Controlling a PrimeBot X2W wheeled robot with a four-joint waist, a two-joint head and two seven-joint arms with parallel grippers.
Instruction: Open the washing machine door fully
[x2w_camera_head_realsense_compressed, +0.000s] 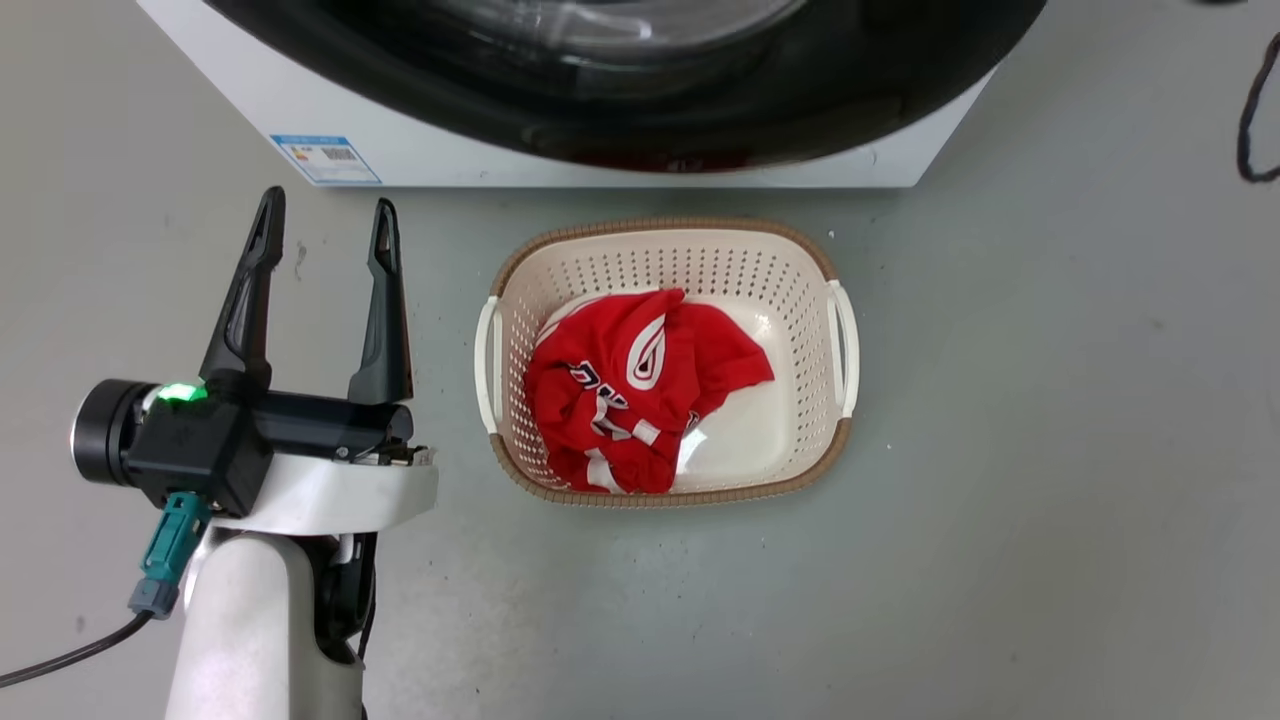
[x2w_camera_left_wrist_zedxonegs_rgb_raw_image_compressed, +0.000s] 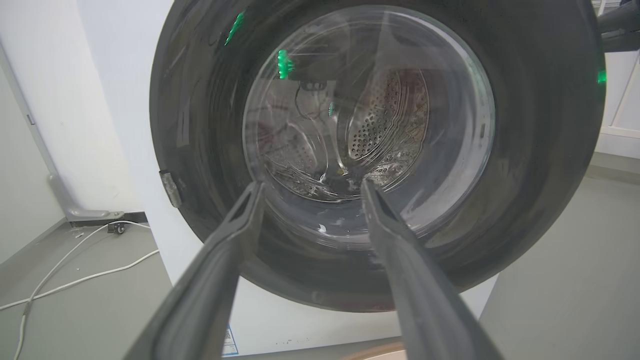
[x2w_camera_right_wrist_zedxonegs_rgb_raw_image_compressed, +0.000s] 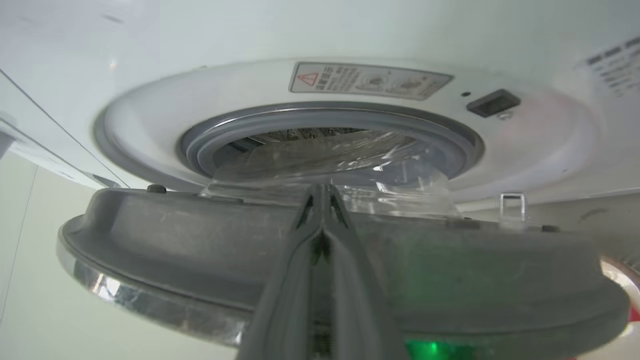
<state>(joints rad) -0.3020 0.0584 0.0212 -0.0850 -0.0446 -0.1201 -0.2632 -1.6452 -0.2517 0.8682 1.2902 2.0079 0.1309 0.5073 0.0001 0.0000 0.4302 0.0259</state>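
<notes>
Head view: the washing machine (x2w_camera_head_realsense_compressed: 450, 150) stands at the top of the frame on the grey floor (x2w_camera_head_realsense_compressed: 1050, 450); the washing machine door (x2w_camera_head_realsense_compressed: 640, 110) spans almost its whole front, its glossy black face turned out towards the robot. A blue label (x2w_camera_head_realsense_compressed: 325, 158) sits low on the white front. A cream basket (x2w_camera_head_realsense_compressed: 665, 228) holding a red garment (x2w_camera_head_realsense_compressed: 640, 390) lies just before the machine. The left gripper (x2w_camera_head_realsense_compressed: 328, 205) is at lower left, its fingers spread wide and holding nothing, tips directed at the machine.

Left wrist view: the door (x2w_camera_left_wrist_zedxonegs_rgb_raw_image_compressed: 190, 125) is a round disc with no long axis, a broad black ring around a clear glass bowl (x2w_camera_left_wrist_zedxonegs_rgb_raw_image_compressed: 450, 150); the perforated steel drum (x2w_camera_left_wrist_zedxonegs_rgb_raw_image_compressed: 380, 120) shows through the glass. The left gripper (x2w_camera_left_wrist_zedxonegs_rgb_raw_image_compressed: 311, 185) points squarely at the bowl, fingers apart; contact with the door cannot be judged.

Right wrist view: the door (x2w_camera_right_wrist_zedxonegs_rgb_raw_image_compressed: 200, 240) appears edge-on and ajar, its plane drawn away from the washing machine (x2w_camera_right_wrist_zedxonegs_rgb_raw_image_compressed: 150, 115); the glass bowl (x2w_camera_right_wrist_zedxonegs_rgb_raw_image_compressed: 325, 160) projects from its inner side towards the blue-grey gasket (x2w_camera_right_wrist_zedxonegs_rgb_raw_image_compressed: 330, 117). The metal latch hook (x2w_camera_right_wrist_zedxonegs_rgb_raw_image_compressed: 512, 205) stands clear of the dark socket (x2w_camera_right_wrist_zedxonegs_rgb_raw_image_compressed: 492, 102). The right gripper (x2w_camera_right_wrist_zedxonegs_rgb_raw_image_compressed: 322, 192) has its fingers pressed together, tips meeting at the base of the bowl, behind the door's inner face.
</notes>
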